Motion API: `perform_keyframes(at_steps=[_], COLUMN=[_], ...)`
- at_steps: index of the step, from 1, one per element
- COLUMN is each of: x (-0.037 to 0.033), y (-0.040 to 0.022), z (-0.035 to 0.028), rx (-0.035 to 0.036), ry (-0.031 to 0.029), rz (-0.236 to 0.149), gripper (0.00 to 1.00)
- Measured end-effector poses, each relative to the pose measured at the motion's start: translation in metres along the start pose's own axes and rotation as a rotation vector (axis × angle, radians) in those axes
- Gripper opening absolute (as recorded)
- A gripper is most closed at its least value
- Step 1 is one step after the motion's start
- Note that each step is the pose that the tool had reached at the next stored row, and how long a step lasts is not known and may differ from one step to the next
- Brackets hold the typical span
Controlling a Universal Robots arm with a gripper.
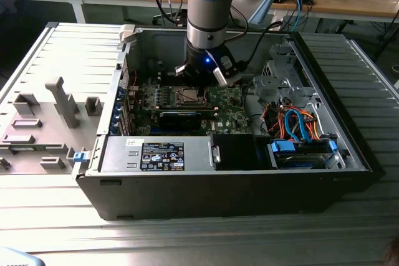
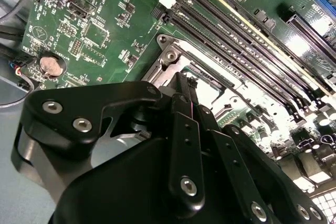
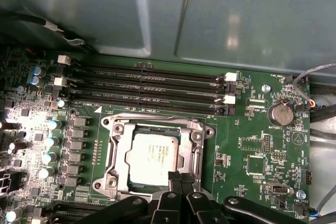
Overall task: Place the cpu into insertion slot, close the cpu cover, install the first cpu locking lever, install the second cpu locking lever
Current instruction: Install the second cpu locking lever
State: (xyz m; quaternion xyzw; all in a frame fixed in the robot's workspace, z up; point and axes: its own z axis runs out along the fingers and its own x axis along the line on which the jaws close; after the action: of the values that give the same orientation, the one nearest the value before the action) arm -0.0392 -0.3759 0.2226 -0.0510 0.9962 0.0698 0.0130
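Observation:
The cpu [image 3: 153, 153], a square chip with a dull silver top, lies flat in the insertion slot on the green motherboard [image 3: 252, 150]. The cpu cover [image 3: 157, 125], a silvery frame with a cut-out centre, lies down around it. My gripper [image 3: 181, 174] has its black fingers together at the socket's edge, just beside the cpu, with nothing seen between them. In the second wrist view the gripper [image 2: 184, 86] hangs over the socket frame [image 2: 170, 56]. In the exterior view the gripper [image 1: 198, 79] stands over the socket [image 1: 187, 96] inside the open computer case. I cannot tell the locking levers apart from the frame.
Black memory slots [image 3: 152, 85] run along one side of the socket, with the case wall [image 3: 157, 14] beyond. A coin battery [image 3: 281, 114] sits nearby. The exterior view shows a power supply [image 1: 156, 154], orange and blue cables [image 1: 299, 126] and a grey fixture plate [image 1: 43, 116].

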Motion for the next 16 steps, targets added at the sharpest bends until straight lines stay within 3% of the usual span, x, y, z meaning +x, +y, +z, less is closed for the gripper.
perform_keyframes(at_steps=[16], x=[0.0007], y=[-0.0072], z=[-0.001], rx=[-0.0003], ry=[0.0], rz=[0.0], gripper=[0.11])
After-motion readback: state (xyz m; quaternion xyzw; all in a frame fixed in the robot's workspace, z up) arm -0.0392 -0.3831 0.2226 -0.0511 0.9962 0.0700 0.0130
